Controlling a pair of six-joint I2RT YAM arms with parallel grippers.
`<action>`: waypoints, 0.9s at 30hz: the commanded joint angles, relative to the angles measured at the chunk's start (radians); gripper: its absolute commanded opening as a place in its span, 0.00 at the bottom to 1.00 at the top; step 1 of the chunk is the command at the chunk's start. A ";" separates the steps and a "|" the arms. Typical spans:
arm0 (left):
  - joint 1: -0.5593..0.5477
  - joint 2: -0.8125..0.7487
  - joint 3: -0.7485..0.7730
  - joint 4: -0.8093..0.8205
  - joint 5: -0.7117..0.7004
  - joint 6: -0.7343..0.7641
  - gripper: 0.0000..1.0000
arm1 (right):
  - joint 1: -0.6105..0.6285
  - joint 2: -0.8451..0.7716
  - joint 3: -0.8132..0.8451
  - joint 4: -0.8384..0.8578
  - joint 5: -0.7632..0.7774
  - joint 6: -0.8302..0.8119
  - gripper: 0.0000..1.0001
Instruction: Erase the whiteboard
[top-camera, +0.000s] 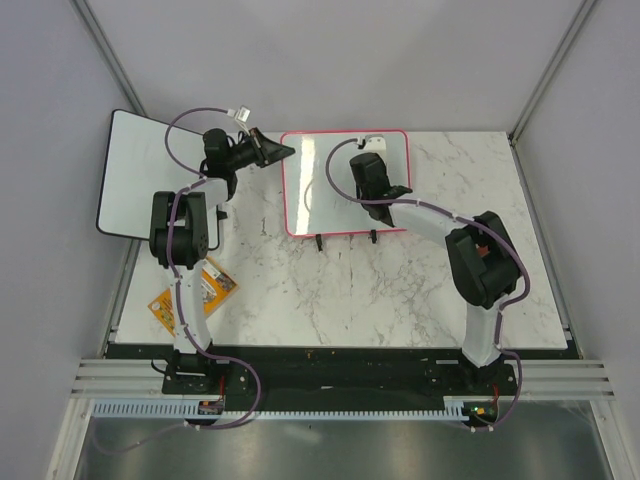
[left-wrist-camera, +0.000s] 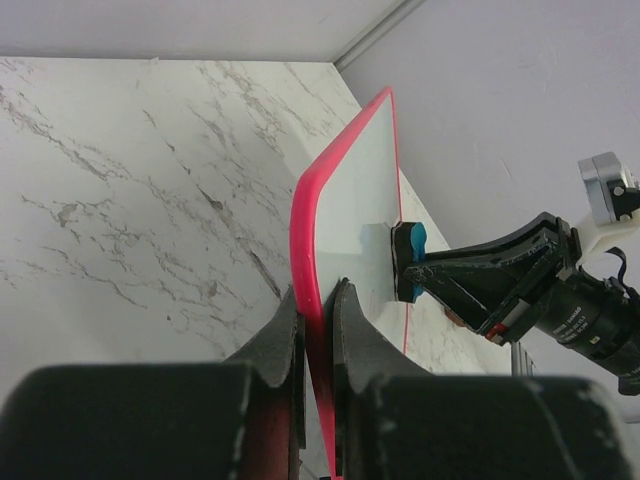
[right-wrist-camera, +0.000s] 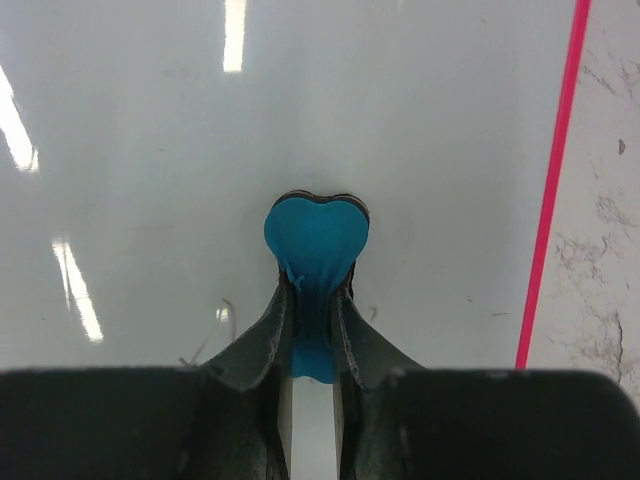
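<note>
At 12 o'clock on the marble table (top-camera: 420, 290), the whiteboard (top-camera: 335, 200) stands on its feet. Left gripper (left-wrist-camera: 320, 292) clamps the pink rim (left-wrist-camera: 303, 215) at the board's 10 o'clock corner. Right gripper (right-wrist-camera: 316, 285) pinches a blue eraser (right-wrist-camera: 316, 232) against the surface. Most of the surface reads clean — faint strokes (right-wrist-camera: 215, 322) at the eraser's 7 o'clock are left, so erasing looks nearly done.

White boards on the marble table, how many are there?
2. The pink-rimmed white board sits at the far centre; the black-rimmed white board lies at the far left corner.
</note>
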 joint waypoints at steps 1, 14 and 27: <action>-0.005 0.045 0.014 0.050 0.031 0.224 0.02 | 0.091 0.145 0.070 -0.122 -0.340 0.003 0.00; -0.022 0.036 0.020 0.001 0.029 0.273 0.02 | 0.266 0.355 0.374 -0.161 -0.275 -0.135 0.00; -0.031 0.023 0.023 -0.019 0.029 0.293 0.02 | 0.257 0.396 0.430 -0.161 0.076 -0.131 0.00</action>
